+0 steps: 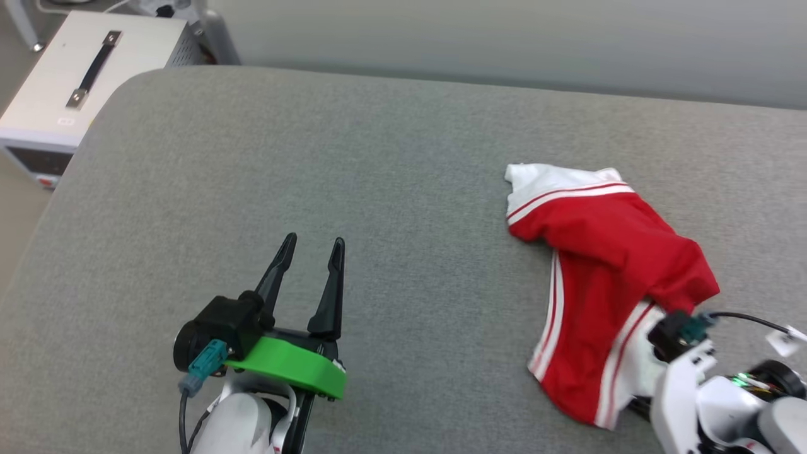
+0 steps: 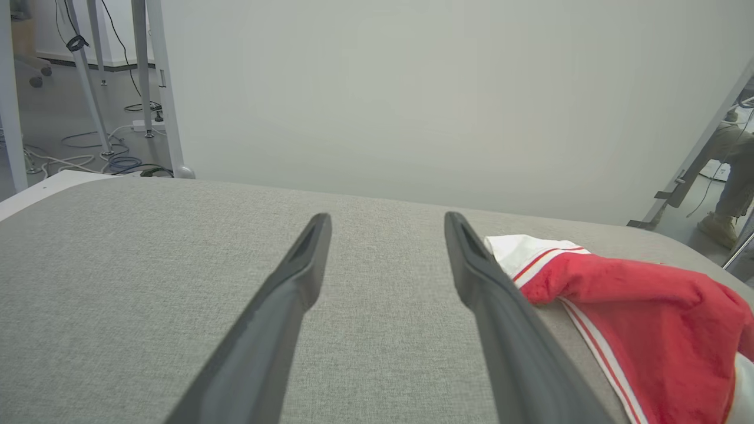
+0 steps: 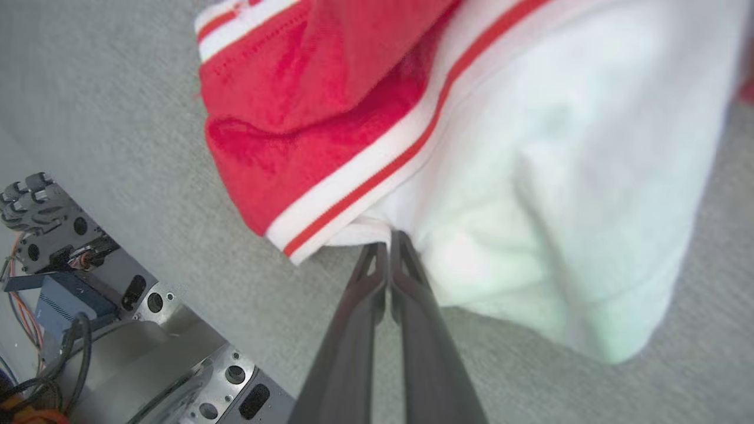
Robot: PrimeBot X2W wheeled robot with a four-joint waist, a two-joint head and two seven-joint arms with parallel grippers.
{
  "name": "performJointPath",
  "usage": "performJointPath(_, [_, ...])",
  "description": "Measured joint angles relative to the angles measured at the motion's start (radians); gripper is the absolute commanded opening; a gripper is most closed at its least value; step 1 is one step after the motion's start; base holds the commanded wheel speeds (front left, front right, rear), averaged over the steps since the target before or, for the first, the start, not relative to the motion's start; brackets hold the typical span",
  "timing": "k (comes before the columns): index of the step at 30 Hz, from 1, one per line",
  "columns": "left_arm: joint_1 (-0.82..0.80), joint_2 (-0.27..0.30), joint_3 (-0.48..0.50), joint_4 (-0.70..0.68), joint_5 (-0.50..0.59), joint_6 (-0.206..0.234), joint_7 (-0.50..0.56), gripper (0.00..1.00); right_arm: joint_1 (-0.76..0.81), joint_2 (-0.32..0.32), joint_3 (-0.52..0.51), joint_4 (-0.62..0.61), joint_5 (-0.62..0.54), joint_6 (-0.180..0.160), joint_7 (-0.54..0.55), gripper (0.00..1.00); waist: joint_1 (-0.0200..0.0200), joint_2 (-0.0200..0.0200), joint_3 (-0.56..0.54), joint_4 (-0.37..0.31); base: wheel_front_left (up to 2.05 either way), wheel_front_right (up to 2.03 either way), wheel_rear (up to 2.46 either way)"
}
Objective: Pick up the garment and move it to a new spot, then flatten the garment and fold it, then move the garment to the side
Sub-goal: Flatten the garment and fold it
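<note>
Head view: the garment (image 1: pixel 605 265) lies bunched on the right half of the grey table (image 1: pixel 378 157), its long axis running from a white sleeve on the far side down to the table's near right edge. The right gripper (image 1: pixel 676 333) sits at that near end, its fingers partly in view at the cloth's white edge. The left gripper (image 1: pixel 314 243) hangs over the table's near middle, fingers spread and empty, well apart from the cloth, so the right arm is clearly nearer. Left wrist view: the left gripper (image 2: pixel 387 221) is wide and empty over bare table (image 2: pixel 147 265), with the garment (image 2: pixel 636 300) off to its right. Right wrist view: the right gripper (image 3: pixel 389 247) has its fingers pressed together at the white sleeve hem of the garment (image 3: pixel 530 147), likely pinching it, with table (image 3: pixel 118 118) below.
</note>
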Motion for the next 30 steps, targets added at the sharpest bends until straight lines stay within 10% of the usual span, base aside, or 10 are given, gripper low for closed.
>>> performJointPath(9, [0.013, 0.0, -0.01, 0.005, 0.0, 0.0, 0.0, 1.0, 0.121, -0.124, -0.207, 0.034, -0.105, 0.0, 0.032, 0.0, 0.0, 0.0, -0.046, -0.073, 0.0, 0.0, 0.0])
performJointPath(20, [0.013, -0.001, -0.024, 0.025, 0.0, 0.0, 0.0, 1.0, 0.118, -0.012, -0.329, 0.187, -0.275, 0.0, -0.152, 0.0, 0.0, 0.0, -0.043, -0.088, 0.0, 0.0, 0.0])
performJointPath(21, [0.013, -0.001, -0.024, 0.025, 0.0, 0.0, 0.0, 1.0, 0.116, -0.004, -0.332, 0.192, -0.284, 0.0, -0.17, 0.29, 0.0, 0.0, -0.042, -0.088, 0.0, 0.0, 0.0])
performJointPath(22, [0.012, -0.001, -0.023, 0.026, 0.0, 0.0, 0.0, 1.0, 0.113, 0.007, -0.342, 0.196, -0.293, 0.0, -0.193, 1.0, 0.0, 0.0, -0.042, -0.09, 0.0, 0.0, 0.0])
performJointPath(30, [0.013, 0.0, -0.006, 0.026, -0.005, 0.0, 0.0, 1.0, 0.098, 0.094, -0.43, 0.122, -0.3, 0.0, -0.344, 1.0, 0.0, 0.0, -0.058, -0.111, 0.0, 0.0, 0.0])
